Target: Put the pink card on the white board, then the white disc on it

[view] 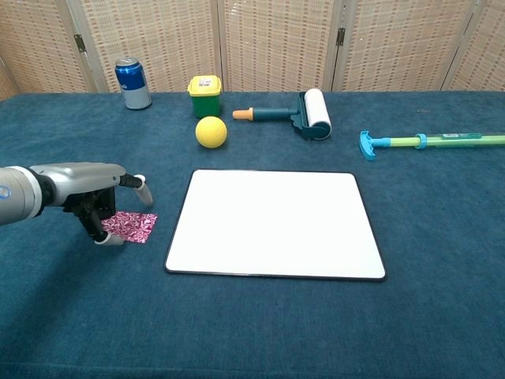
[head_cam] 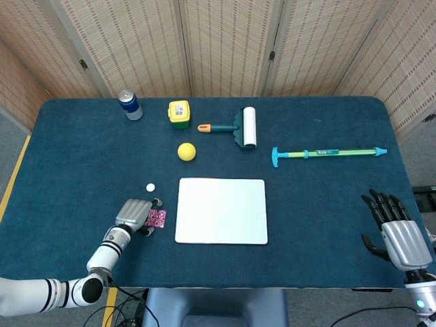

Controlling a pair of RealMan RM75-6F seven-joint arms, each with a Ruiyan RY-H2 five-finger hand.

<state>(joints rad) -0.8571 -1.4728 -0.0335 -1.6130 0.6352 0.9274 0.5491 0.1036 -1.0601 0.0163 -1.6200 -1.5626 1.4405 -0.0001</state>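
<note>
Lying flat on the blue table [head_cam: 82, 157], toward its near-left part, the pink card [view: 132, 225] is seen just beside the left edge of the white board [view: 276, 223], with a strip of cloth between the two. The card's left side is covered by the left hand [view: 91, 189], which is held palm down with its fingers [view: 103, 232] bent down onto or at that side; whether the card is actually gripped cannot be told from either view. In the head view the same hand [head_cam: 134, 214] is shown over the card [head_cam: 157, 218]. The white disc [head_cam: 150, 187] is found on the cloth a little further back than the hand, apart from card and board. The right hand [head_cam: 398, 235] is held at the near-right corner of the table, holding nothing, its fingers straight and spread. Along the far side of the table are set a blue can [head_cam: 130, 105], a yellow and green box [head_cam: 179, 114], a lint roller [head_cam: 238, 127] and a long green and blue tool [head_cam: 327, 154]. A yellow ball [head_cam: 187, 151] is placed between the box and the board.
</note>
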